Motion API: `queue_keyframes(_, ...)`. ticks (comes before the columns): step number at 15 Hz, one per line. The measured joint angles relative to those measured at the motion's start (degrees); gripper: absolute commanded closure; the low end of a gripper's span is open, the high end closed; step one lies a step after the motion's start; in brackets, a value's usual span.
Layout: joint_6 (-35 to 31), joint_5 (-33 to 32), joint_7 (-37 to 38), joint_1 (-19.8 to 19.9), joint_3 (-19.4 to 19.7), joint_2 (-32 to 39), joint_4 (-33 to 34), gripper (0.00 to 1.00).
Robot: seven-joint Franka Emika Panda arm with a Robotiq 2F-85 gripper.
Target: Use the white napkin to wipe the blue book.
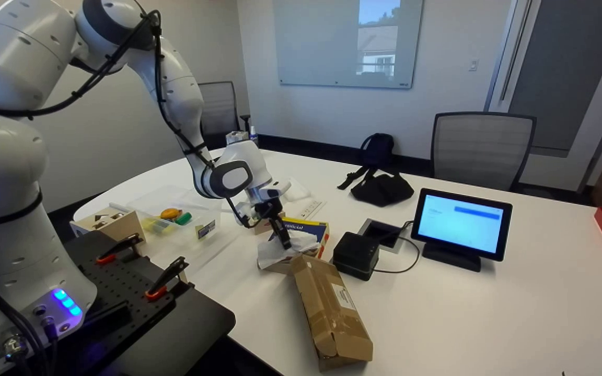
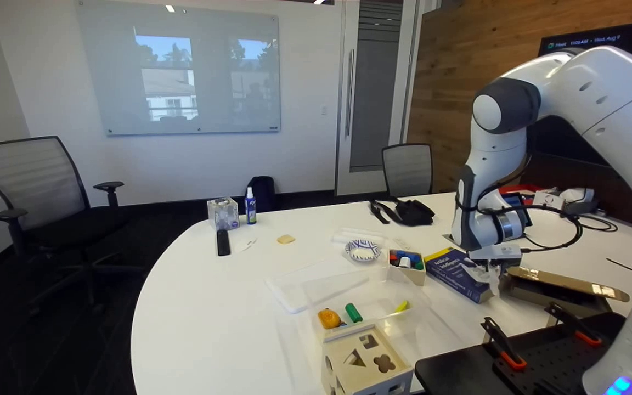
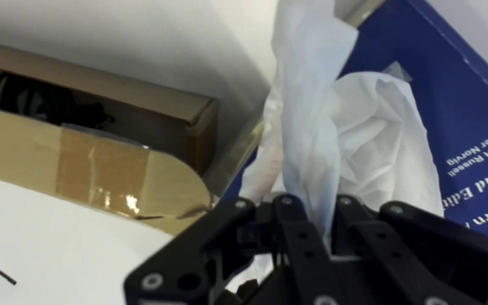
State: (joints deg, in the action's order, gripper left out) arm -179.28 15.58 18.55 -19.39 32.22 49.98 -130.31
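Dark-blue rectangular book with a yellow end band (image 2: 450, 273) lies flat, cover up. To its right in an exterior view, a crumpled white paper napkin (image 2: 480, 273) hangs over the end away from the band, partly past the edge; contact pressure cannot be told. The black two-fingered gripper (image 3: 317, 203) is clamped on the napkin. To wipe well, press the loose folds lightly onto the cover and sweep lengthwise, so that only paper meets it. Probable fault: excess force may slide the book towards the long brown cardboard box (image 1: 327, 313) just beside it.

Surface and room, left to right: grey mesh-backed office chair (image 2: 36, 181); wall-mounted reflective whiteboard (image 2: 184, 71); smooth white round-edged table (image 2: 206, 323), supporting the book; brown wood-panelled wall (image 2: 469, 71).
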Motion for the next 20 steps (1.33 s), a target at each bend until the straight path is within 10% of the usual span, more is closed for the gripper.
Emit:
queue_keyframes(11, 0.11, 0.13, -0.50, 10.84, -7.93, -0.65, -0.71, 0.98)
queue_keyframes(20, 0.08, -0.07, -7.11, 32.33, -34.66, -8.60, -0.57, 0.98)
